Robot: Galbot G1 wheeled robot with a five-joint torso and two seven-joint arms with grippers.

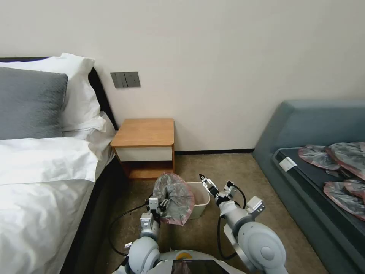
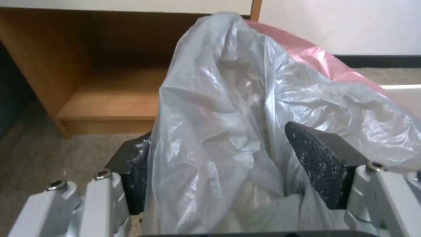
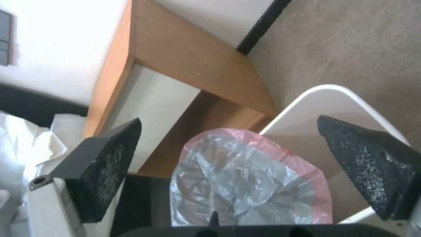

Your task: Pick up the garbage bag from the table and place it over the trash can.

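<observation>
The left gripper (image 1: pixel 162 203) hangs low over the carpet (image 1: pixel 228 167), just in front of the table (image 1: pixel 145 146) and at the left side of the trash can (image 1: pixel 201 198). Its two black textured pads (image 2: pixel 318 163) stand on either side of a bunch of the garbage bag (image 1: pixel 173 198), with plastic gathered between them; the pads sit somewhat apart around the bundle, so the bag is held in their grip rather than pinched flat. From the left wrist view the garbage bag (image 2: pixel 228 131) rises up and away from the pads as crumpled translucent grey film, its pinkish-red rim curving along the far edge.

In the head view the bag stands up like a rounded fan, its rim arching over the top and down the right side, overlapping the left edge of the trash can. The bag's lower part hangs beside the bin's left wall, not over the opening.

The right gripper (image 1: pixel 205 182) hovers above the right rear part of the trash can, fingers spread wide with nothing between them. In the right wrist view its pads (image 3: pixel 107 164) frame the garbage bag (image 3: pixel 250 181), the cream rim of the trash can (image 3: pixel 333 95) and the table (image 3: pixel 193 62) beyond.

The trash can stands on the carpet in front of the table's right front corner. The table sits against the wall between a bed (image 1: pixel 42 179) and a blue-grey bench (image 1: pixel 304 129), on which several similar bags (image 1: pixel 342 171) lie.
</observation>
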